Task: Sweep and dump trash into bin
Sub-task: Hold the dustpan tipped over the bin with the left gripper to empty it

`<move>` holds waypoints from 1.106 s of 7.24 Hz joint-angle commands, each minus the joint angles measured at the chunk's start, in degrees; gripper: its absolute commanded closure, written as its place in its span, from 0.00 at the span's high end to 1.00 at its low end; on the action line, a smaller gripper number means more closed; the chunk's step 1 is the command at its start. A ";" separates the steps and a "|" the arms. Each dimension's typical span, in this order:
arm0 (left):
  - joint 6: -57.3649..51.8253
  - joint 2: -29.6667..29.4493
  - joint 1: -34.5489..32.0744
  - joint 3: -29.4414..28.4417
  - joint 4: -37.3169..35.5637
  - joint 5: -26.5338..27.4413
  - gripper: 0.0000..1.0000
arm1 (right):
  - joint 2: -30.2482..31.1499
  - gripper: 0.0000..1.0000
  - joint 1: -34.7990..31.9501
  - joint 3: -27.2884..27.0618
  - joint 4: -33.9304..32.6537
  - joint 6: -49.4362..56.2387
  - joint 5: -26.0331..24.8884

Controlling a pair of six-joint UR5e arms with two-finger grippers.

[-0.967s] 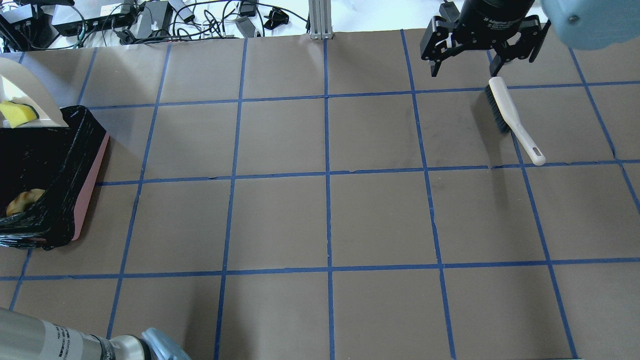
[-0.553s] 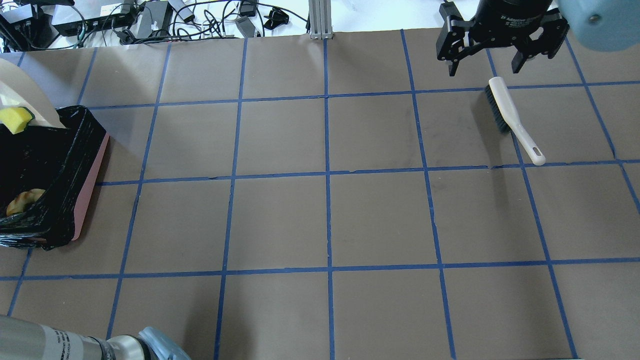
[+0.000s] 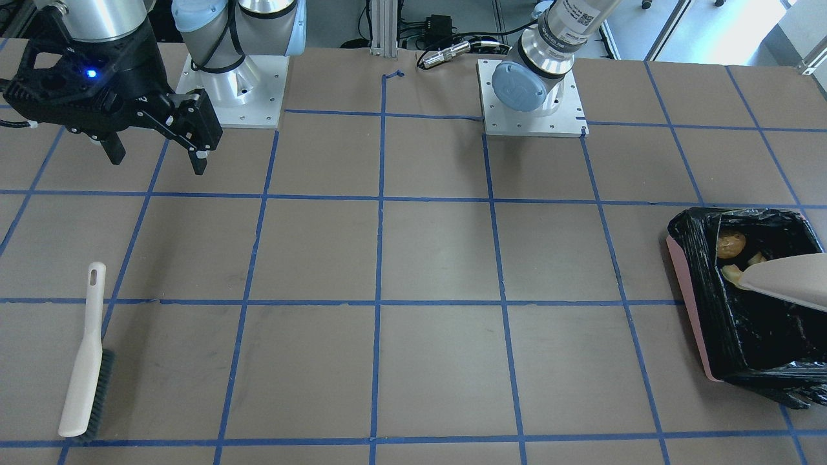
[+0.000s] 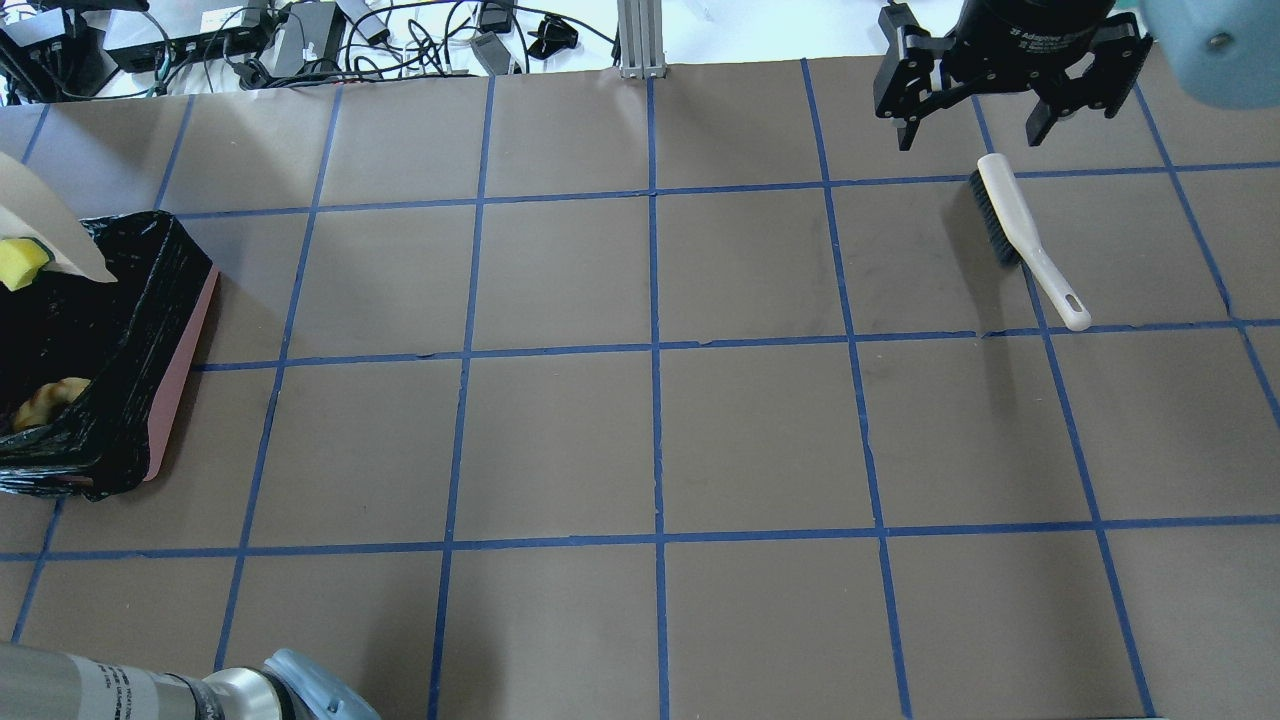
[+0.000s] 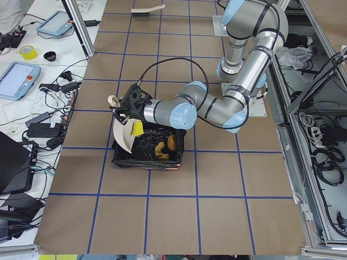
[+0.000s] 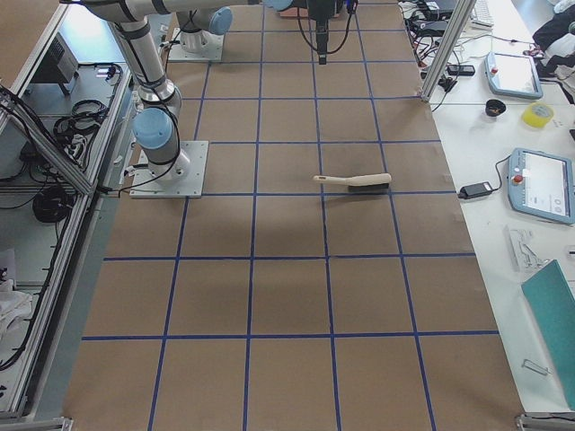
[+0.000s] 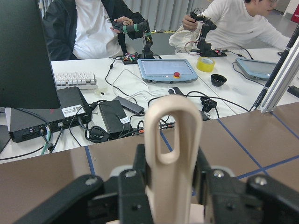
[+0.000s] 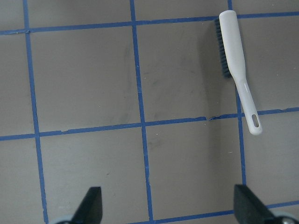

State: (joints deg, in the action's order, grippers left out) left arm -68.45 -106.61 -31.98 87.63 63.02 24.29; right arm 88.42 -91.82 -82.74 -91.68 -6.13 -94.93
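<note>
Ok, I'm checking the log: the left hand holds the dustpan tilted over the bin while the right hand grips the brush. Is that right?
Not quite. The right hand is open and grips nothing; the brush lies on the table, apart from it, as the overhead exterior view shows. The left hand does hold the dustpan tilted over the bin.

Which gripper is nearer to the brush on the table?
Right. The right gripper hovers open high above the table, nearer the brush's handle end; the left gripper holds the dustpan at the bin, far from it.
</note>
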 commanded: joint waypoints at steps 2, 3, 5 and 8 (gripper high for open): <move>-11.91 2.19 2.52 5.52 -0.09 -5.81 0.00 | 0.17 1.00 -0.03 0.03 -0.17 0.07 0.88; -12.32 3.15 3.06 5.54 0.00 -5.49 0.00 | 0.08 1.00 -0.03 0.03 -0.08 0.07 2.19; -12.06 3.61 3.15 7.02 0.09 -6.00 0.00 | 0.34 1.00 0.06 0.12 0.09 0.07 2.21; -9.97 5.96 4.21 10.90 0.27 -4.78 0.00 | 1.05 1.00 -0.03 0.21 -0.08 0.07 2.38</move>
State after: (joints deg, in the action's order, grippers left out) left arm -79.92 -101.56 -28.06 97.47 63.31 19.08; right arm 89.27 -91.78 -82.47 -91.76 -6.06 -92.58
